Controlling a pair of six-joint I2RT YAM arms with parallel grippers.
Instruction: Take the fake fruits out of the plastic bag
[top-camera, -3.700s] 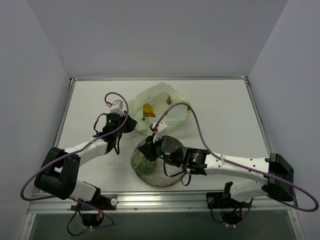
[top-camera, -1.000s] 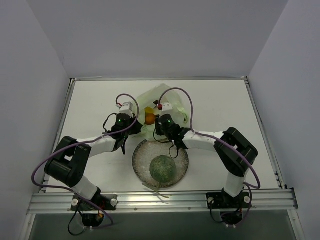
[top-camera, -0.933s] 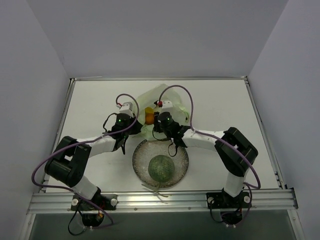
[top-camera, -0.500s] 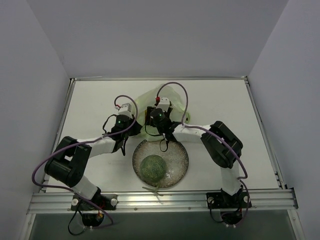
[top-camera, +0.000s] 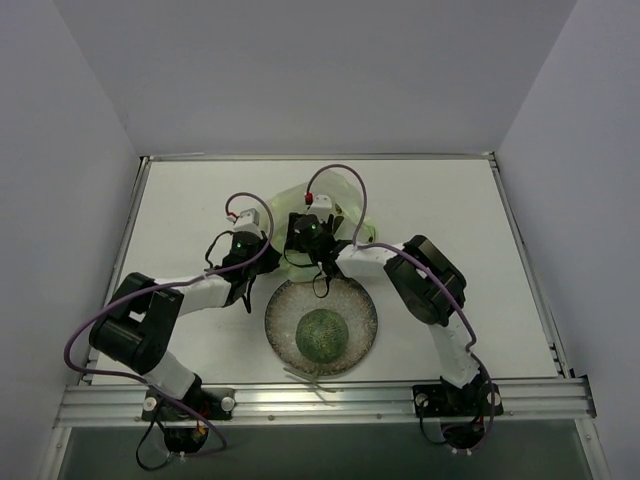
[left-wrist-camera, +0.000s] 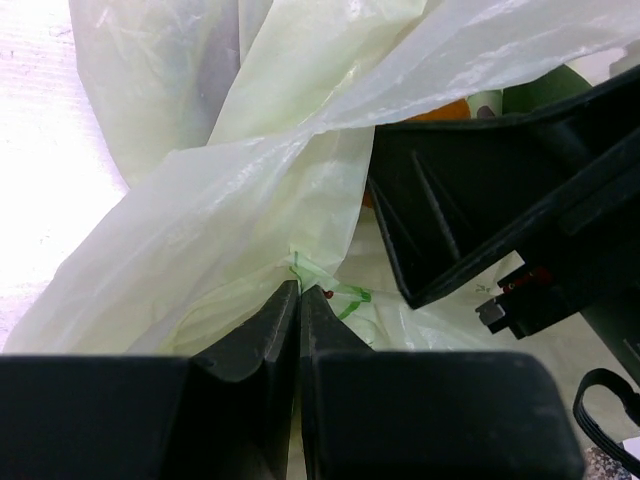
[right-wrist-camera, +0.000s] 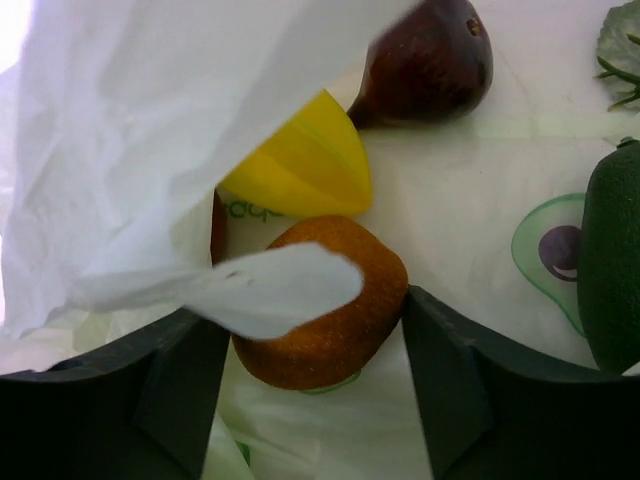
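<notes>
Pale green crinkled plastic bag (left-wrist-camera: 200, 230) pinched in the closed left hand (left-wrist-camera: 300, 292), the open right hand (right-wrist-camera: 315, 372) straddles a rounded orange plastic fruit (right-wrist-camera: 345, 325) inside; next it should close and lift.

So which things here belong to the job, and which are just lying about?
Job: plastic bag, pinched by left gripper; orange piece, straddled by right gripper; yellow piece; dark red piece; dark green piece; melon.
Just there: speckled plate under the melon; table.
</notes>
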